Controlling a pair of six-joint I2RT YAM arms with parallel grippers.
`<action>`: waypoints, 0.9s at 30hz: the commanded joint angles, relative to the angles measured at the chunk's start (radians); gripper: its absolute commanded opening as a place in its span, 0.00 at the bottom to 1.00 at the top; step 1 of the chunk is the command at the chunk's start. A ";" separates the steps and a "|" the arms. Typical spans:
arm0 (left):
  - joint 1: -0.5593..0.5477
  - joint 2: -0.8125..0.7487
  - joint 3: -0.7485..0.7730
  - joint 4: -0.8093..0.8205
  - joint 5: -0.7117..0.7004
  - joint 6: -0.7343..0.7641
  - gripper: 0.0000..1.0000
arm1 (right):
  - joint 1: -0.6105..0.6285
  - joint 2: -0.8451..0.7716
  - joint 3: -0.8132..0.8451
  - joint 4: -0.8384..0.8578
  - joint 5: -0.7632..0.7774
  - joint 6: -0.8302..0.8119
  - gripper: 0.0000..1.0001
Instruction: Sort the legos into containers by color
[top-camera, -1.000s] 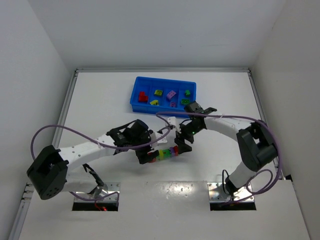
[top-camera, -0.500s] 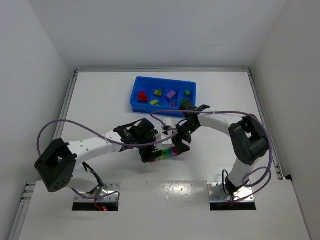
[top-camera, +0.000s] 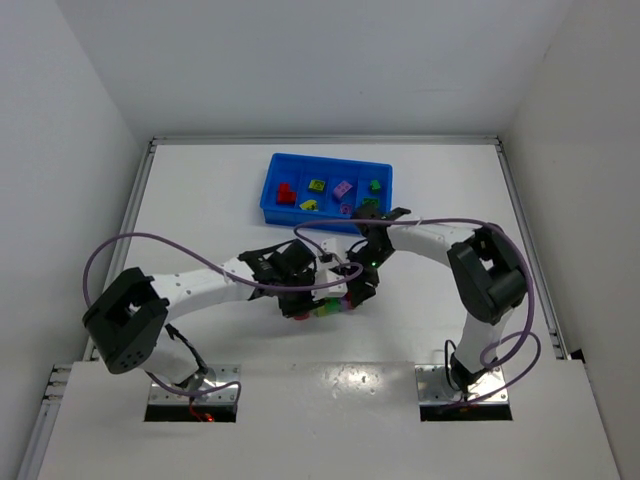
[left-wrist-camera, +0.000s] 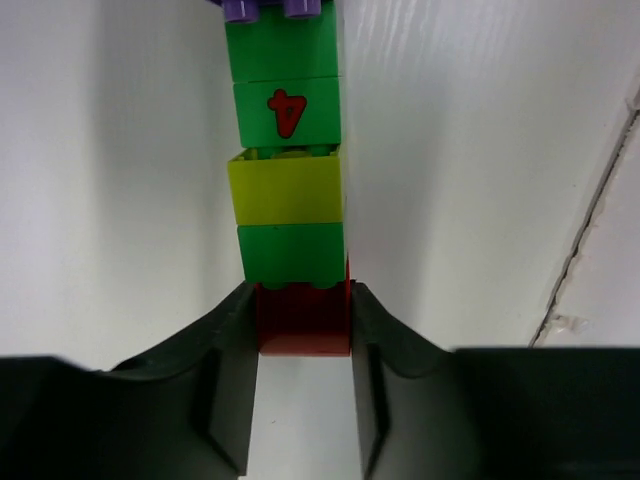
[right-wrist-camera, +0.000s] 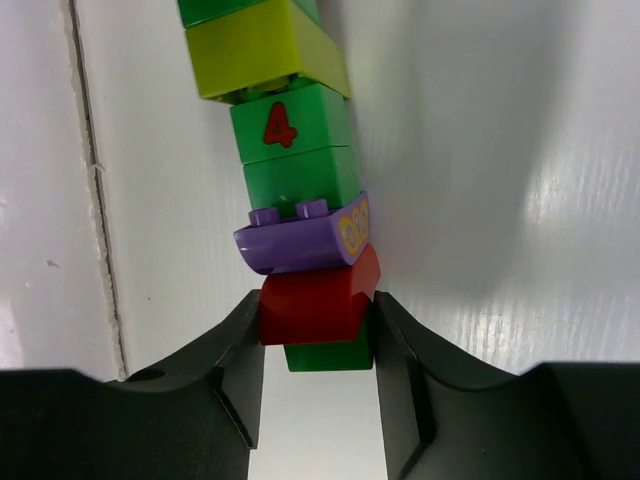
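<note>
Lying on the table (top-camera: 200, 200) near its middle, somewhat toward the near edge, the strip (top-camera: 326, 308) of joined bricks ran roughly left to right between the two grippers.

Left gripper (top-camera: 300, 309): pinching the strip's left end. In its wrist view the left gripper (left-wrist-camera: 302, 305) had both fingers pressed flat against the sides of a red end brick (left-wrist-camera: 303, 328). Beyond that brick followed a green brick (left-wrist-camera: 290, 255), a yellow brick (left-wrist-camera: 285, 187), a green brick marked 4 (left-wrist-camera: 285, 110), another green brick and the edge of a purple brick (left-wrist-camera: 270, 10).

Right gripper (top-camera: 356, 294): pinching the strip's right end. In its wrist view the right gripper (right-wrist-camera: 317, 315) was closed on a second red brick (right-wrist-camera: 315, 298), with a green piece (right-wrist-camera: 325, 356) showing just under it. The purple brick (right-wrist-camera: 300, 240) sat tilted against that red brick. The marked green brick (right-wrist-camera: 290, 125) and the yellow brick (right-wrist-camera: 265, 45) lay beyond it.

Whether the strip rested on the table or was lifted just clear could not be told.

Tray (top-camera: 268, 200): blue, set well apart from the strip, toward the far edge and about midway between the left and right edges. Its compartments held loose bricks, from left to right: red (top-camera: 285, 193), yellow (top-camera: 316, 186), purple (top-camera: 343, 188), green (top-camera: 373, 185).
</note>
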 joint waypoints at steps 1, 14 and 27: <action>-0.025 0.007 0.034 -0.002 -0.041 0.022 0.34 | 0.009 0.017 0.027 -0.017 0.018 -0.006 0.31; 0.027 -0.163 -0.099 -0.031 -0.141 0.097 0.15 | -0.116 -0.105 -0.038 -0.097 0.053 -0.015 0.00; 0.332 -0.109 0.120 0.099 0.268 -0.227 0.15 | -0.198 -0.047 0.091 -0.061 -0.117 0.166 0.00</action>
